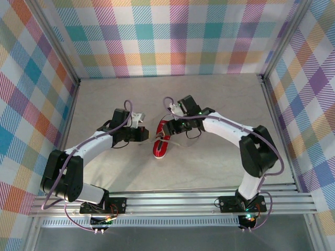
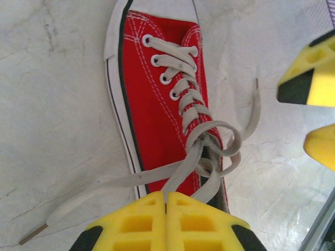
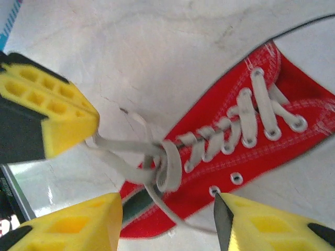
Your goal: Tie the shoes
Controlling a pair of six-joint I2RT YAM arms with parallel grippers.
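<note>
Tightening the knot seems to be the step in hand. On the left, the left gripper (image 2: 165,201) sits just beside the sneaker (image 1: 160,146), its yellow fingers clenched together on a strand of the laces (image 2: 209,141) that runs out of a loose tangle above the top eyelets. The red shoe lies in the middle of the table (image 1: 220,157), between the two arms. On the right, the right gripper (image 3: 166,201) hangs over the ankle end with its jaws half open, grasping nothing. The next move probably calls for the right to catch the opposite strand or loop so both can draw apart. One free tail (image 2: 78,201) lies flat on the table. The two grippers are crowded close together. Plaid walls (image 1: 172,36) stand well apart.
</note>
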